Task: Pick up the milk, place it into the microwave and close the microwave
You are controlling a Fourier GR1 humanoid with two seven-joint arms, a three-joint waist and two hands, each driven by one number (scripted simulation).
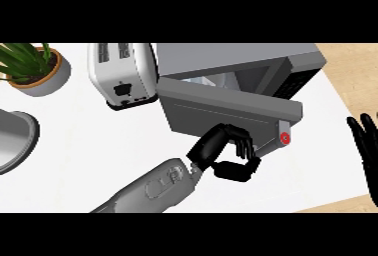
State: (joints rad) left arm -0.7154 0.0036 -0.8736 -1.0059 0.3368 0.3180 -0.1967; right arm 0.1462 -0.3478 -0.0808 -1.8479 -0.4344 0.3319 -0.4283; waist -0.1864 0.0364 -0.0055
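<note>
Head view: white counter (88,150) open at lower left and lower right of the microwave (244,75); tan edge at far right. Toaster (122,75) just left of the microwave, potted plant (33,65) top left, grey bowl (15,140) at left edge. Microwave door (229,107) swung partway. Left hand (225,152) against door front, fingers curled, holding nothing visible. Right hand (365,150) at right edge, fingers straight, upright. Milk out of sight; cannot tell where.

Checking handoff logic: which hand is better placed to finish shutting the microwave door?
Left. The left hand is curled right at the part-open microwave door, near its free edge. The right hand rests open at the view's right edge, away from the door.
</note>
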